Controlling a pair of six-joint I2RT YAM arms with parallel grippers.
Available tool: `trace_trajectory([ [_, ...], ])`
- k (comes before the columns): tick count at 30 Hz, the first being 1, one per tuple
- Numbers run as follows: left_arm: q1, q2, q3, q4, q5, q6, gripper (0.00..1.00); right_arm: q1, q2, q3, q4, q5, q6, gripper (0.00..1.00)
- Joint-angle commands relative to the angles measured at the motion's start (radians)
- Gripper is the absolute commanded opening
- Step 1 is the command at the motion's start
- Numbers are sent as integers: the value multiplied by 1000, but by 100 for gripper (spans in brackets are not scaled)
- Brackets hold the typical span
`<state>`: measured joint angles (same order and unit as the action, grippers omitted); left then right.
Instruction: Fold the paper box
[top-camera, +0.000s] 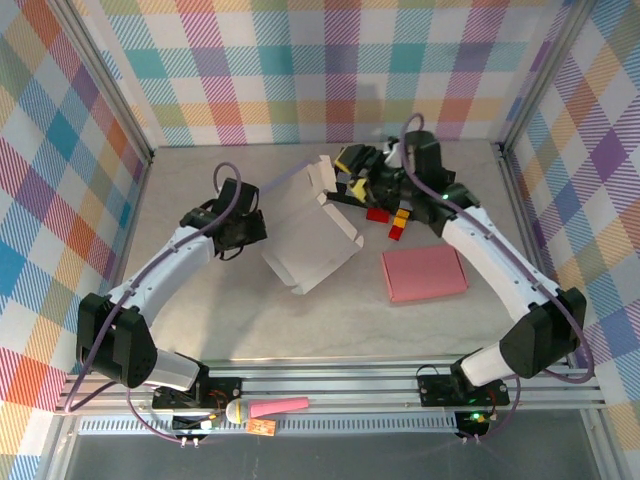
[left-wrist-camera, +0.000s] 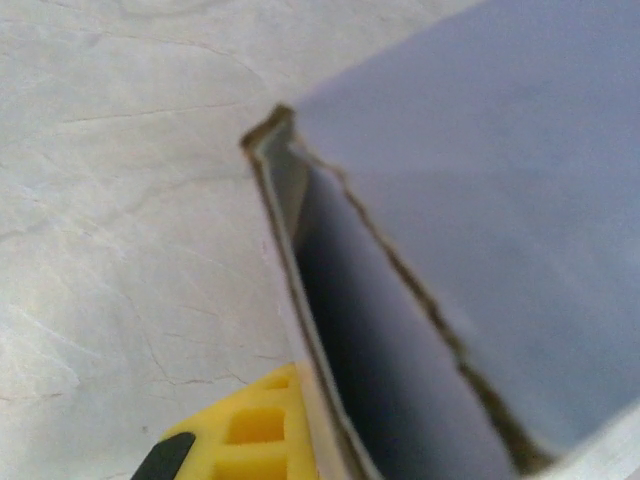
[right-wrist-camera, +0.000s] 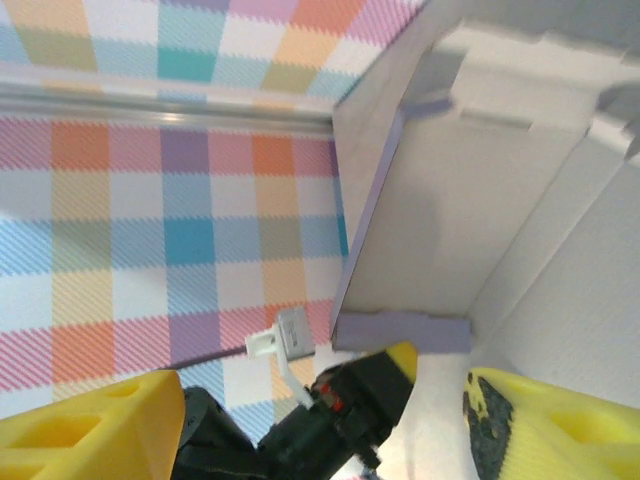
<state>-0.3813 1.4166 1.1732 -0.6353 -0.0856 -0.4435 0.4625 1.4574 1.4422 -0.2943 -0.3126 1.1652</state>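
Note:
The paper box (top-camera: 312, 232) is a white, half-folded carton in the middle of the table, with one flap (top-camera: 322, 178) standing up at its far end. My left gripper (top-camera: 252, 230) is shut on the box's left wall. In the left wrist view one yellow finger (left-wrist-camera: 245, 435) presses against that wall's edge (left-wrist-camera: 300, 300). My right gripper (top-camera: 350, 176) hovers open just right of the raised flap. In the right wrist view its yellow fingers (right-wrist-camera: 90, 430) stand wide apart below the flap (right-wrist-camera: 470, 200), with nothing between them.
A pink folded box (top-camera: 425, 273) lies flat at the right. Small red and yellow blocks (top-camera: 395, 222) sit beside the right arm. Plaid walls and metal rails close in the table on three sides.

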Motion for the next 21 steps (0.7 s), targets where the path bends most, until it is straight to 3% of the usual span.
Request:
trace_trajectory([
  [1, 26, 13, 51, -61, 196, 96, 0, -59, 16, 51, -209, 8, -127, 71],
  [5, 59, 32, 87, -39, 381, 179, 0, -165, 23, 80, -225, -73, -287, 54],
  [11, 144, 80, 99, 70, 748, 192, 0, -347, 32, 26, -80, -386, -491, 28],
  [16, 166, 187, 141, 94, 962, 186, 0, -404, 109, 55, -54, -599, -629, 27],
  [21, 172, 229, 173, 83, 1031, 219, 0, -403, 196, 103, -20, -723, -655, 32],
])
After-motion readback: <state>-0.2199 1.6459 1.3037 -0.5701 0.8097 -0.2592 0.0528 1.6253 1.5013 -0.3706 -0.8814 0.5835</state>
